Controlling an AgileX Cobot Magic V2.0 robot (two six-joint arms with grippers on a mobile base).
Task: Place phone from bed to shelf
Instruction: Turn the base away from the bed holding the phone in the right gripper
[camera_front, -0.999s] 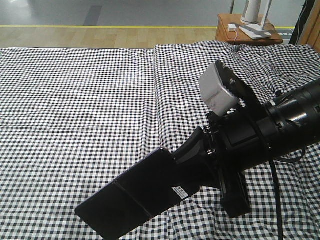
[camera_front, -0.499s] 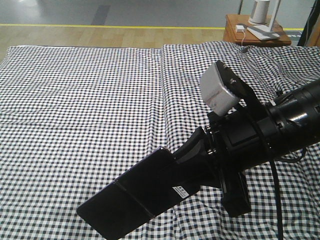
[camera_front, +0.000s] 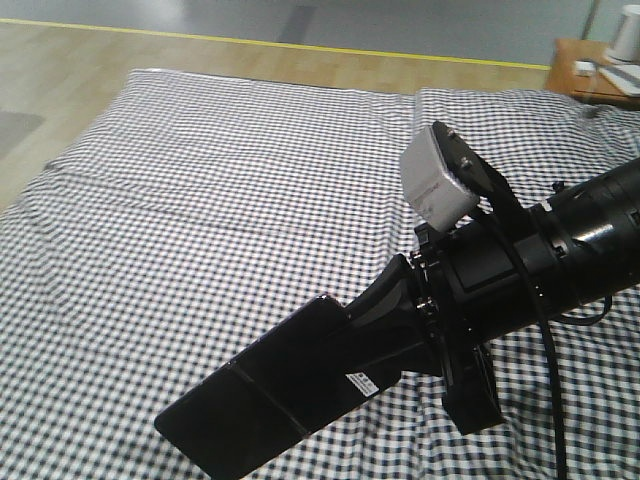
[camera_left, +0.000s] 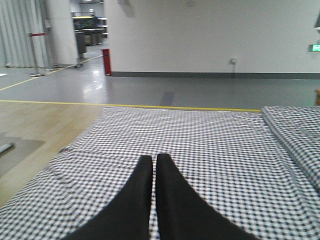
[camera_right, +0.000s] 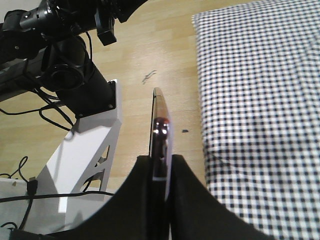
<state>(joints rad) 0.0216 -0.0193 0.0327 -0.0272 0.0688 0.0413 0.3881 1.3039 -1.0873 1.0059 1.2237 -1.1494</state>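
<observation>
– Gingham bed (camera_front: 200, 200) fills my front view, with wood floor (camera_front: 60, 60) beyond its far edge. What do you want first?

– The right arm.

– My right gripper (camera_front: 378, 335) is clamped on one end of the phone (camera_front: 265, 400). The black slab juts out ahead of the jaws, with the sheet behind it from this angle. A white sticker (camera_front: 360, 383) sits just ahead of the fingers.

– Left wrist camera?

– My left gripper (camera_left: 154, 159) has its jaws pressed together on nothing. The bed spreads out ahead of them and below.

– And the right wrist?

– I see the phone (camera_right: 159, 125) edge-on, pinkish rim toward the lens. It is pinched between the two fingers (camera_right: 140, 200) and reaches out ahead of them. The bed's edge lies to the right of the jaws, bare floor shows past the phone, and the white base (camera_right: 85, 145) stands off to their left.
</observation>
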